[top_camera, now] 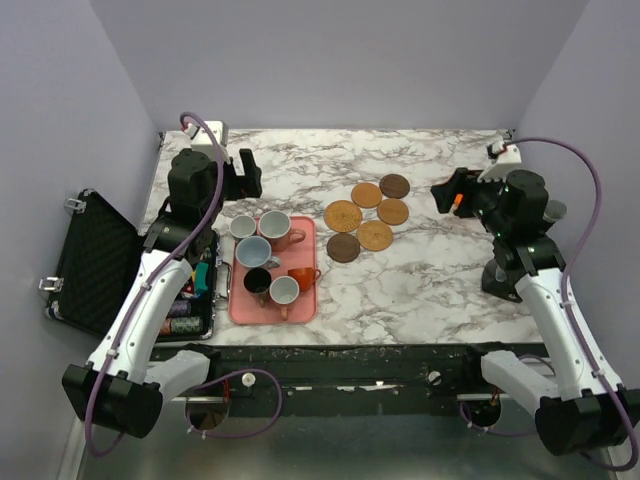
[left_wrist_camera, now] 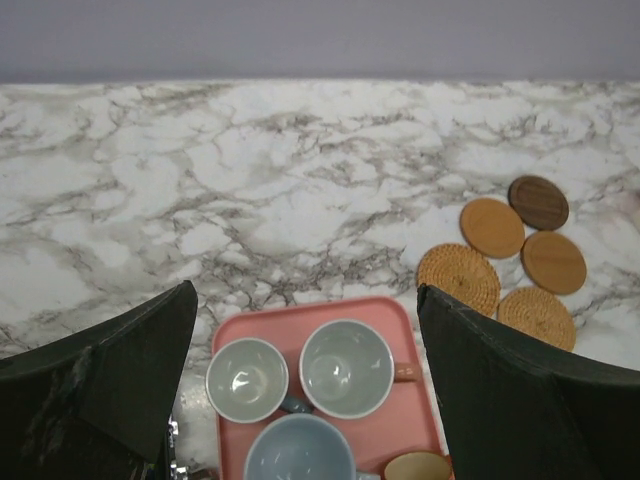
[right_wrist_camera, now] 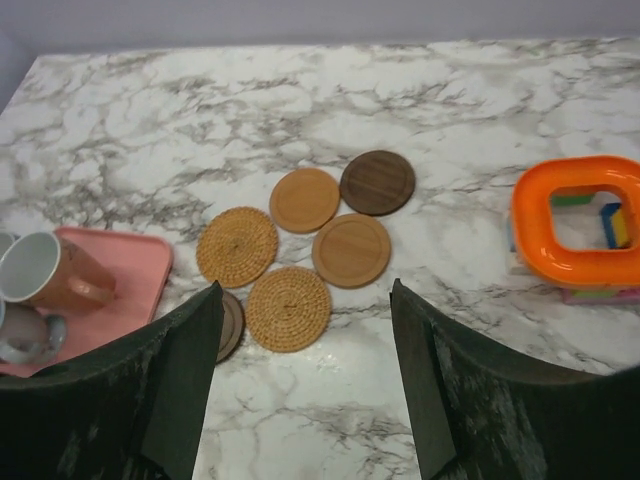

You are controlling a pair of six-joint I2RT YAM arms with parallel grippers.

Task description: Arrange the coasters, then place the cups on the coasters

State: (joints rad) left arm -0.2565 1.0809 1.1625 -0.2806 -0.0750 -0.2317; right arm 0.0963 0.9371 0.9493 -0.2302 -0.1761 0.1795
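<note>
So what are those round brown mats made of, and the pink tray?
The woven coasters look like rattan or straw: ribbed spiral weave. The smooth coasters look like matte wood, faint grain showing; the dark coaster too. The pink tray is probably plastic: even colour, raised rim.

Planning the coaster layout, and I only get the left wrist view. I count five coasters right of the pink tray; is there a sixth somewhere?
Observer: Yes. A second dark brown coaster lies at the near end of the cluster, beside the two woven coasters.
Operator: How many cups are on the tray?
Observer: Six cups stand on the pink tray, with a black cup among them toward its near end.
Operator: Anything beyond the coasters on the other side?
Observer: An orange ring-shaped object sits off to their right, as the right wrist view shows.
</note>
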